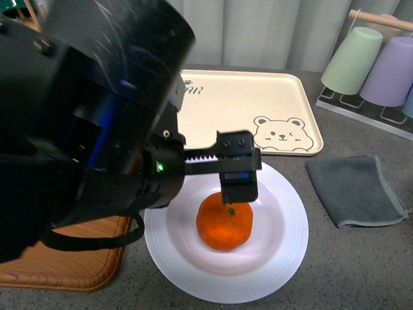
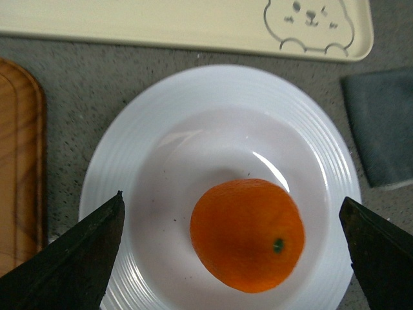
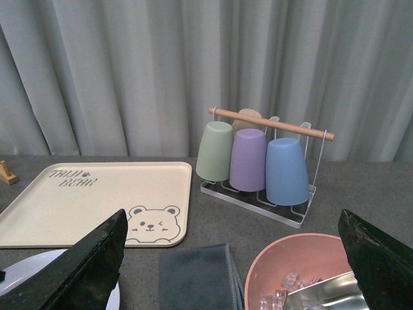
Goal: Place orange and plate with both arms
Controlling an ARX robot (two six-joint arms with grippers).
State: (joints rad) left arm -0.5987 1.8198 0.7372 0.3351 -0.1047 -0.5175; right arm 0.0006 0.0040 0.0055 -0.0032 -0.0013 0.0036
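Orange (image 1: 222, 223) parked in the plate (image 1: 284, 252)
Dimpled round orange rests in the glossy well of the ridged white plate on the speckled bench (image 1: 335, 271). Left claw (image 2: 231, 206) above the plate gapes wide and empty, and right claw (image 3: 232, 216), off to the plate's side, likewise.

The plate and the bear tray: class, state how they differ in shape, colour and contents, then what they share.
The plate is round; the bear tray is rectangular with rounded corners. The plate is white with a ridged rim; the tray is beige with a printed bear. The plate holds the orange; nothing shows on the tray's visible part. Both lie flat on the grey table.
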